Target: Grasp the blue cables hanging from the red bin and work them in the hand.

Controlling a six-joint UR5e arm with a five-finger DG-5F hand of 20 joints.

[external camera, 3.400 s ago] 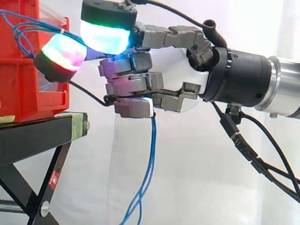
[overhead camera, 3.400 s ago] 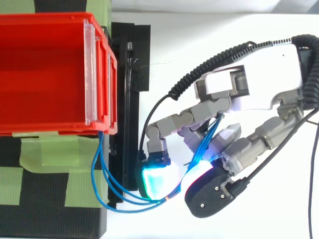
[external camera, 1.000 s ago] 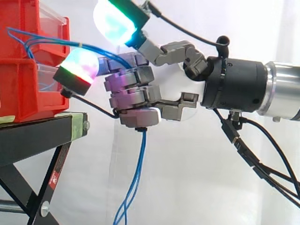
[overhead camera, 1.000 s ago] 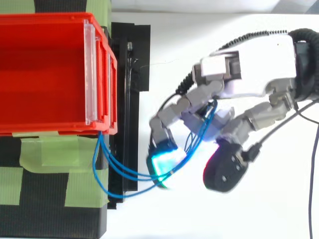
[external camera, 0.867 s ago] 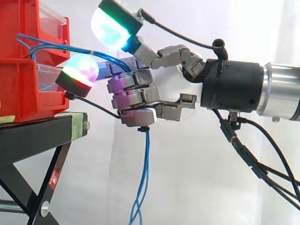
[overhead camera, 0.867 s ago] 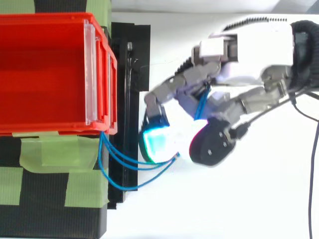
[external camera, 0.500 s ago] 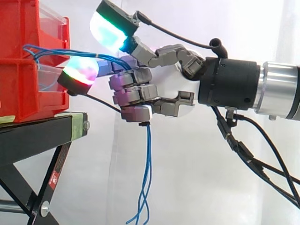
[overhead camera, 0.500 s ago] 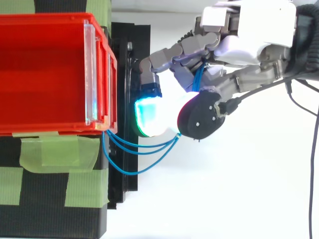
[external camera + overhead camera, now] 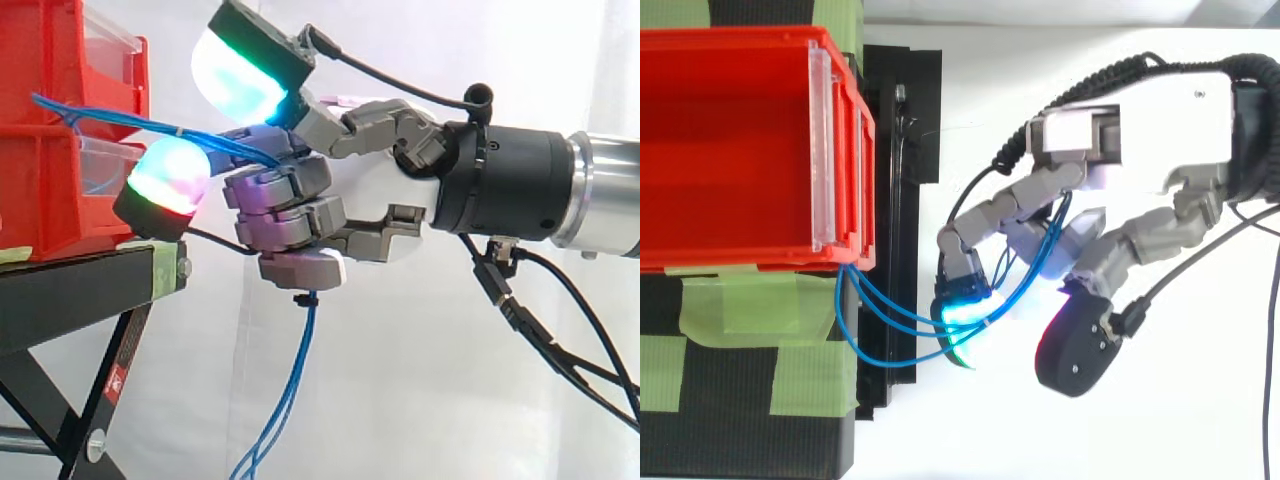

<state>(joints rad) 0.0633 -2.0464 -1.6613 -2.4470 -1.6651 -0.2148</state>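
Side view: hand (image 9: 352, 205) fingers curled round blue cables (image 9: 304, 335); strands stretch from red bin (image 9: 45, 190) to hand, ends dangling below.

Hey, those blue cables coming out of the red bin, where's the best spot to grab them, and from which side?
Probably the stretch of the blue cables between the red bin and their free-hanging ends, where the strands run close together. Come from the side away from the bin, with fingers curled across the strands, which is how the hand holds them now.
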